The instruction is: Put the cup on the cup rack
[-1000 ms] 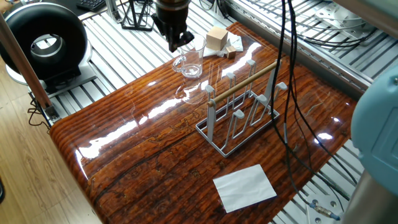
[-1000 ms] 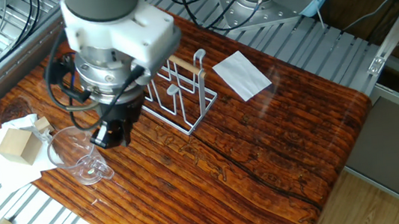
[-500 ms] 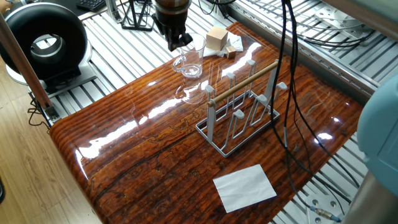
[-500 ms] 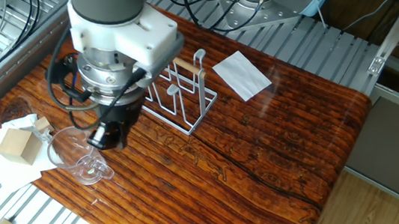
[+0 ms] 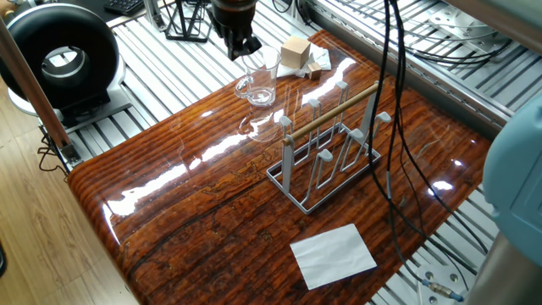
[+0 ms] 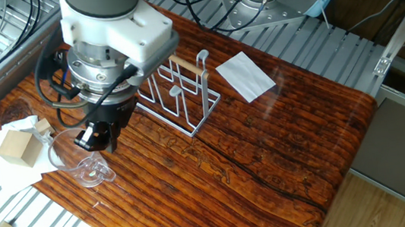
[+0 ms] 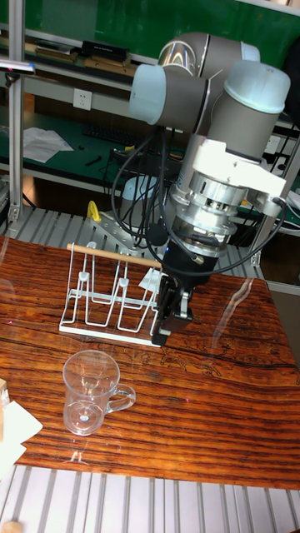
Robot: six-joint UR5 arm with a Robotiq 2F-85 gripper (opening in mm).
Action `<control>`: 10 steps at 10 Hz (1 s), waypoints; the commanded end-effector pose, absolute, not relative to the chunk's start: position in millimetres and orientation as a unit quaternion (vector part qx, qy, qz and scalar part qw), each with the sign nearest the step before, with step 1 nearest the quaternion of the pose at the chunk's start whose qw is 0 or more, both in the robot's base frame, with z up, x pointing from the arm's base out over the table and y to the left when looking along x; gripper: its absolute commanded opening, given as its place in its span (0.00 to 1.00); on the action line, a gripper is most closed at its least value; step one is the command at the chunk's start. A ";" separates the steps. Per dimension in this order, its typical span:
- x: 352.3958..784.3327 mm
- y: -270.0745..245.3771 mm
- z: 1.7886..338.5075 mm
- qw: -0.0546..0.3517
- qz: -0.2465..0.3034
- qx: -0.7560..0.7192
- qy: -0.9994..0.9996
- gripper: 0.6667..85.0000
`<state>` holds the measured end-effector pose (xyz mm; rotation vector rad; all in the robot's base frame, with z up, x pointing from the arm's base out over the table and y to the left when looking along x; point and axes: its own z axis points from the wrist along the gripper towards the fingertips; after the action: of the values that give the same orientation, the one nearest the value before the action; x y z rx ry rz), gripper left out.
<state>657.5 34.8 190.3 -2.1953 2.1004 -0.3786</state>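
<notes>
The tool (image 7: pixel 171 321) hangs above the counter (image 7: pixel 208 400), not touching the cup (image 7: pixel 90 391), and it holds nothing. Its two black fingers point down and stand close together; whether they are fully closed I cannot tell from these views. In the other fixed view the tool (image 6: pixel 96 135) is just beside the cup (image 6: pixel 78 160), over its rim side that faces the rack. In one fixed view the tool (image 5: pixel 240 47) appears above and behind the cup (image 5: pixel 259 83).

In the tall view, from near to far: the cup stands upright on the glossy brown wooden counter, mouth up, its handle pointing to the right side of the picture. It is clear glass and empty. Behind it stands the cup rack (image 7: pixel 104 296), pale wire with upright pegs and a light wooden rod across the top. The cup and the rack are apart; no cup is on the pegs.

In the other fixed view a wooden block (image 6: pixel 17 147) lies on white paper (image 6: pixel 6 170) at the counter edge, near the cup. A separate white sheet (image 6: pixel 245 76) lies on the counter on the other side of the cup rack (image 6: pixel 181 93). In one fixed view a black wire stand (image 5: pixel 186 21) is beyond the counter, behind the tool.
</notes>
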 end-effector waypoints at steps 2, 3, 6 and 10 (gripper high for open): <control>650.4 25.3 192.1 0.022 -0.121 -0.718 0.685 0.00; 647.7 25.6 192.7 0.019 -0.116 -0.719 0.685 0.00; 645.3 27.9 193.9 0.017 -0.109 -0.720 0.685 0.00; 645.1 27.2 194.4 0.016 -0.109 -0.721 0.684 0.00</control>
<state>645.5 26.5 193.2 -2.2461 2.1277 -0.3500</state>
